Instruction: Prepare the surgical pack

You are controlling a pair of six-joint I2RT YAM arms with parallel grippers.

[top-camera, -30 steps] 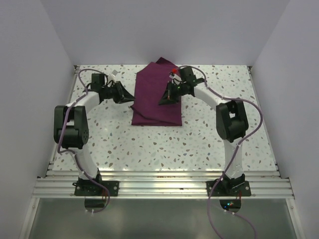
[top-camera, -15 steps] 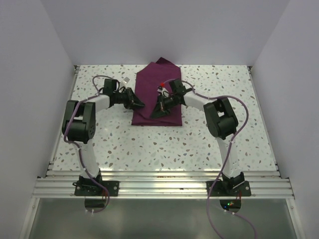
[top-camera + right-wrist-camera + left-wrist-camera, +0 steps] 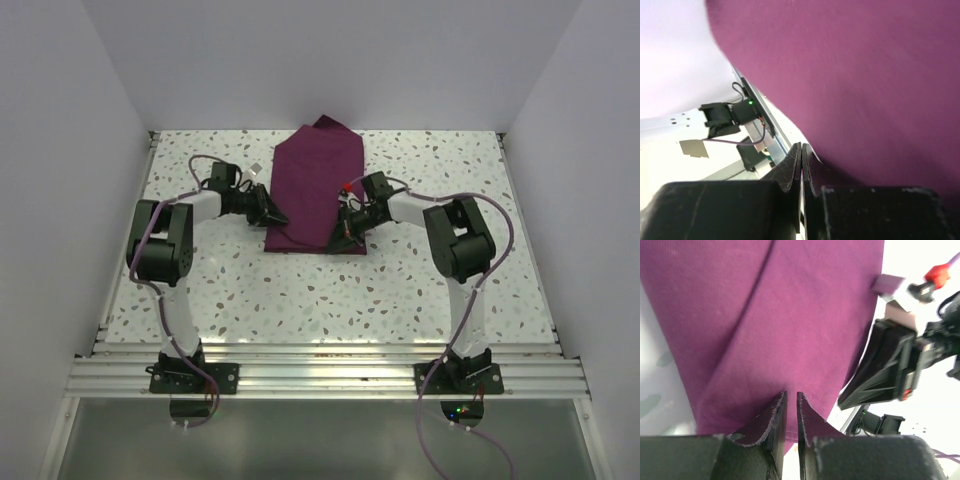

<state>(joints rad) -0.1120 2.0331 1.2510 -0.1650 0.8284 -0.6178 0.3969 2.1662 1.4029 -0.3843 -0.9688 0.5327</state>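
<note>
Dealing with a folded maroon cloth (image 3: 318,185) lying on the speckled table (image 3: 430,290): judging it light, limp and prone to sagging or unfolding, so best taken by edges and corners. Holding the empty left hand at the cloth's left edge, fingers almost together; sweeping the empty right hand over the cloth near its front edge, fingers pressed tight. Seeing no tray, scissors or gauze, possibly hidden inside the folds.

My two arms reach forward, elbows bowed outward, wrists low and angled toward each other. The left arm (image 3: 160,245) carries the left gripper (image 3: 272,215) narrowed to a slit; I can't tell whether it is fully closed. The right arm (image 3: 458,240) has the right gripper (image 3: 340,232) pressed tight, fingertips (image 3: 790,172) touching.
</note>
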